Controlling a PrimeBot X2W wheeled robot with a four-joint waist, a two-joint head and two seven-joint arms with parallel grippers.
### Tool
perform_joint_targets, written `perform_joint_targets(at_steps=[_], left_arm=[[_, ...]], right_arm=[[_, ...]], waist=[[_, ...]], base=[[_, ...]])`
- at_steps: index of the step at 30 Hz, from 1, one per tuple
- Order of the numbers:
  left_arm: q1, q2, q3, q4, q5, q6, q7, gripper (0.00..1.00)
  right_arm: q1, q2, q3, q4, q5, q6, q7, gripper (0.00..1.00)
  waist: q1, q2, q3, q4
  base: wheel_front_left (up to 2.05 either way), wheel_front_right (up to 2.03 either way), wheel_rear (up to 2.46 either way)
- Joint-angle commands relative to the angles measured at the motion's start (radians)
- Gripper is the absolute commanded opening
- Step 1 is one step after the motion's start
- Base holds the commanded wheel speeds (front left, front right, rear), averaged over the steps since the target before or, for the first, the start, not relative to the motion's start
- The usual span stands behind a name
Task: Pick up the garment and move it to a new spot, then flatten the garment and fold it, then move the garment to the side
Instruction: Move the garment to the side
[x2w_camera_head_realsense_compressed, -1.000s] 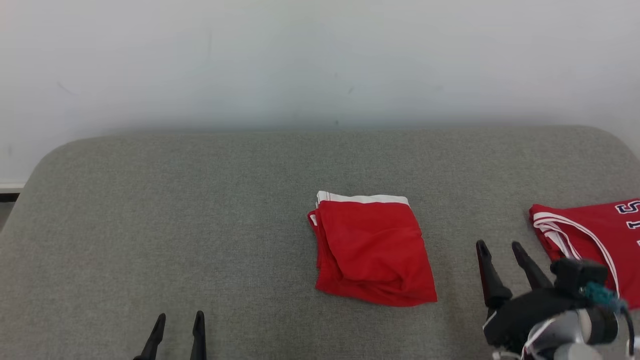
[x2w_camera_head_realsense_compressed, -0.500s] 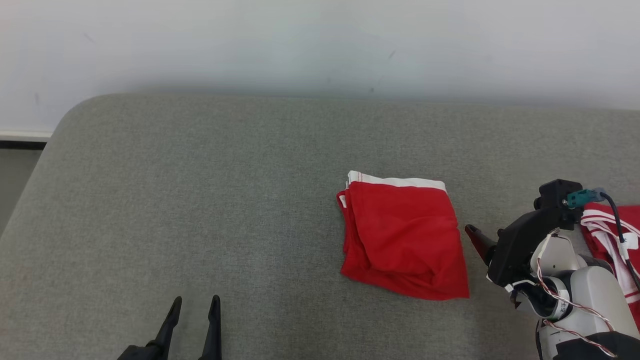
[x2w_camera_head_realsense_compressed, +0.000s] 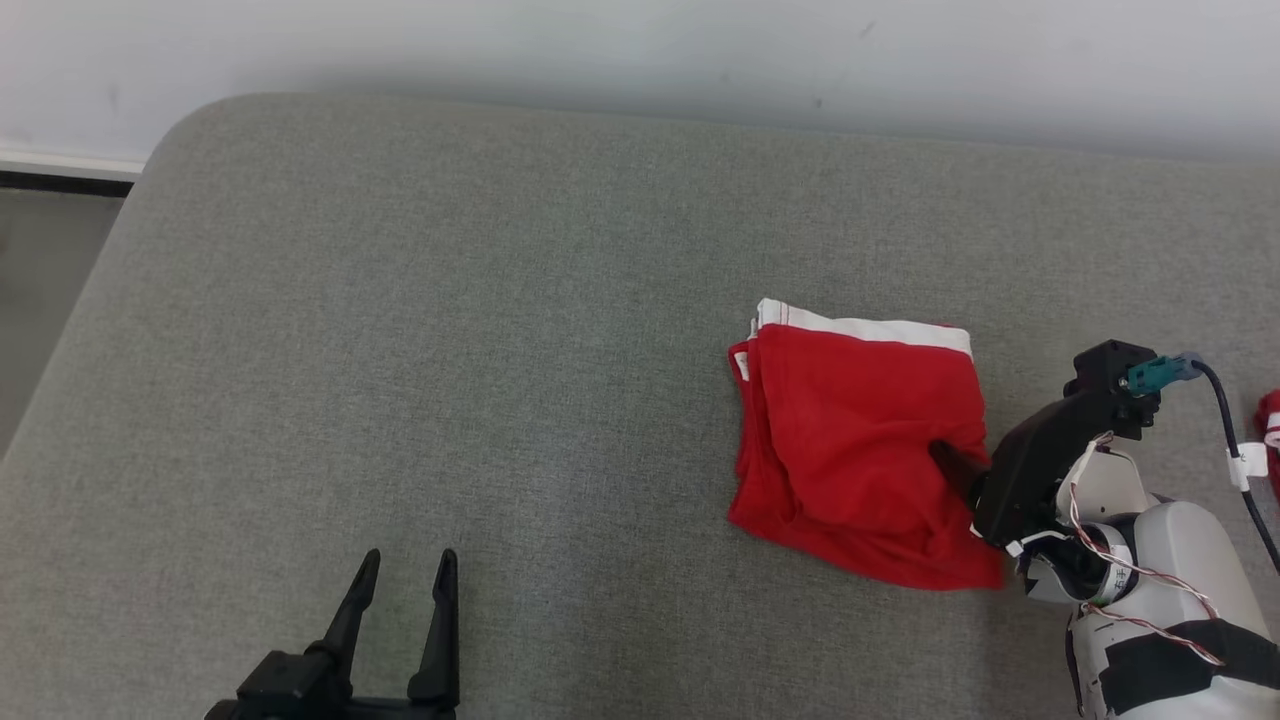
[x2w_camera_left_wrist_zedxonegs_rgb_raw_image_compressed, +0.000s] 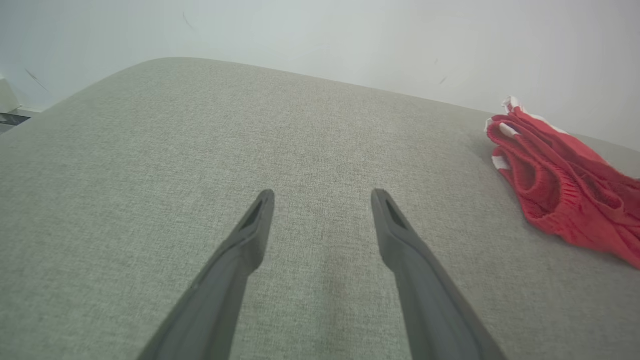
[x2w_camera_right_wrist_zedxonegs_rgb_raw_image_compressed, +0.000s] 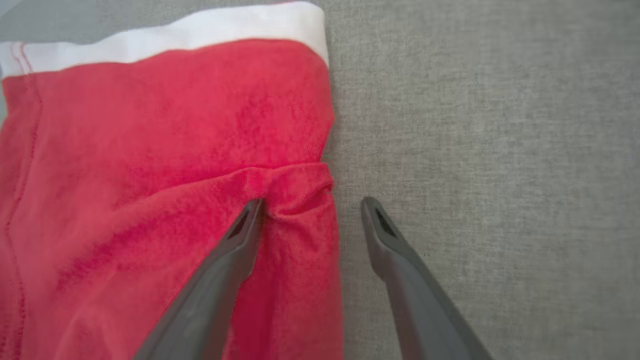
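The head view's edges cut off a second red cloth (x2w_camera_head_realsense_compressed: 1271, 408) and the left claw (x2w_camera_head_realsense_compressed: 410, 555)'s base.

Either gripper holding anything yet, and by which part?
Nothing is held. The right gripper is open astride the garment's side edge, one finger on the cloth; the left gripper is open over bare cushion.

Surface: grey fabric pad (x2w_camera_head_realsense_compressed: 400, 300), woven, flat, rounded corner at far L, runs out of frame R and near side. On it: red garment (x2w_camera_head_realsense_compressed: 850, 440), folded to rough square, white band on far edge, R of centre, wrinkled at near-R corner. Bit of 2nd red cloth (x2w_camera_head_realsense_compressed: 1270, 420) at far R edge, well apart.
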Motion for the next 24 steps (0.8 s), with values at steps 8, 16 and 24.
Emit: perform_joint_targets(at_steps=[8,16,24], left_arm=[[-0.023,-0.003,0.002,-0.009,-0.013,0.002,-0.002,1.0],[-0.021,-0.003,0.01,-0.017,-0.039,0.002,-0.002,1.0],[-0.023,-0.003,0.027,-0.044,-0.063,0.002,-0.002,1.0]], right_arm=[[0.003,0.01,0.084,0.086,-0.013,0.002,0.033,0.31],[-0.002,-0.042,0.169,-0.005,-0.08,0.001,0.074,0.0],[-0.067,-0.26,0.416,-0.219,-0.043,0.001,0.22,0.0]], waist=[[-0.0002,-0.0002,0.029,0.015],[-0.0002,-0.0002,0.027,-0.015],[-0.0002,-0.0002,0.021,-0.118]], base=[[0.0,0.0,0.0],[0.0,0.0,0.0],[0.0,0.0,0.0]])
